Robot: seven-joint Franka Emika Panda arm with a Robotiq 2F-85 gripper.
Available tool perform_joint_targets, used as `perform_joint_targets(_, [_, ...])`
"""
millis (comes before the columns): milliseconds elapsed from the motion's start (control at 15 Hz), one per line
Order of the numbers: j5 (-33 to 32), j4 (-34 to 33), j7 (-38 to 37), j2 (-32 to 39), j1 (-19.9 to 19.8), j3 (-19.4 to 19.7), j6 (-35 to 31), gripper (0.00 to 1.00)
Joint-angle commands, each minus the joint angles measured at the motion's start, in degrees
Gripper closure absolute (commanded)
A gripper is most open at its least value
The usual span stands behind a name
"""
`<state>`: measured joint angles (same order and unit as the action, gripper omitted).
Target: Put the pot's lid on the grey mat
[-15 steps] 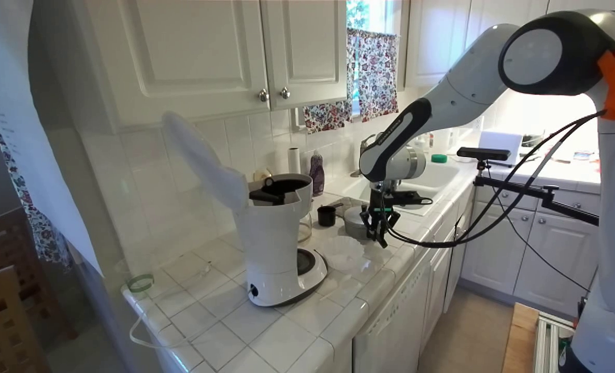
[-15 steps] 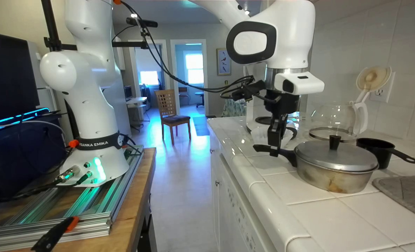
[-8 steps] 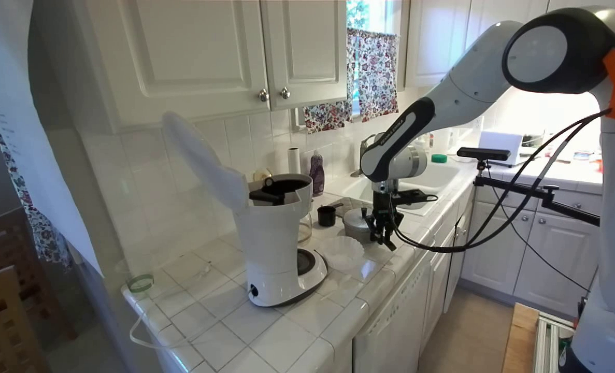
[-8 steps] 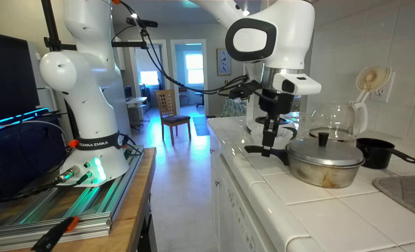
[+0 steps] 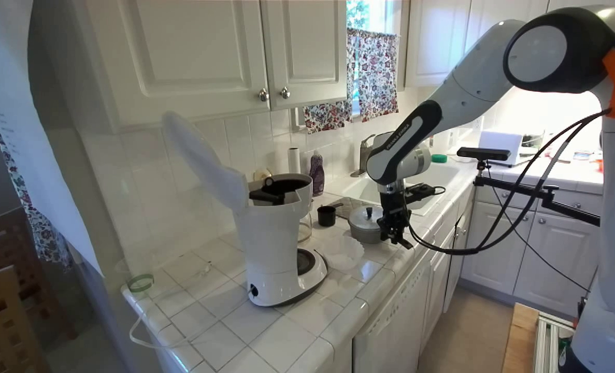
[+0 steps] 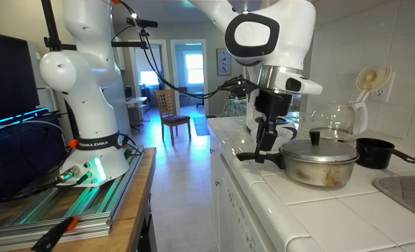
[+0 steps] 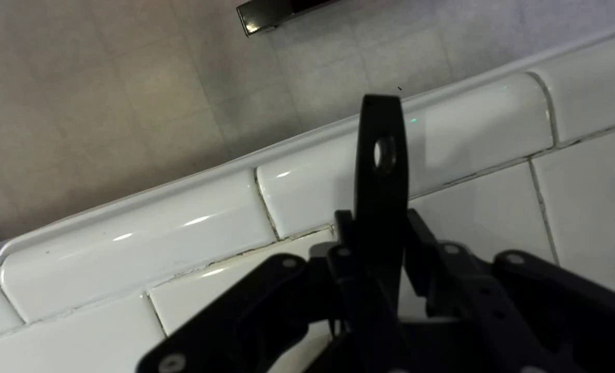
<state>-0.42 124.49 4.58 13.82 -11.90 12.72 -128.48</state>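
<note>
Flowered curtains (image 5: 378, 75) hang at the bright window (image 5: 358, 11).

In exterior view: white coffee maker (image 5: 272, 254) near frame centre, flap (image 5: 203, 161) tilted up; coffee filter (image 5: 344, 253) just right of it; green ring (image 5: 141, 283) lower left; purple bottle (image 5: 317, 175) upright at centre; flowered curtain (image 5: 378, 75) upper middle; white cabinet (image 5: 193, 52) upper left. In exterior view: wooden chair (image 6: 175, 119) left of centre; framed picture (image 6: 223, 62) upper middle; glass jug (image 6: 335, 119) at right, black cup (image 6: 374, 154) just beside it. Wrist view: floor (image 7: 105, 103) across upper left.

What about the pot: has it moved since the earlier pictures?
Yes: in an exterior view, the pot has shifted leftward, away from the grey mat.
</note>
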Motion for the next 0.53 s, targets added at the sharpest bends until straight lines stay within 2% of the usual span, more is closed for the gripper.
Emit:
perform_joint_targets(0, [0.4,1.58,6.81,-2.23,-1.66,-0.8,0.46,0.94])
perform_joint_targets(200, [1.18,1.84,12.2,-2.95,-2.39,-1.21,0.41,0.94])
perform_joint_targets(467, [-1.43,2.68,16.34,-3.89,-2.19,-1.0,0.76,0.94])
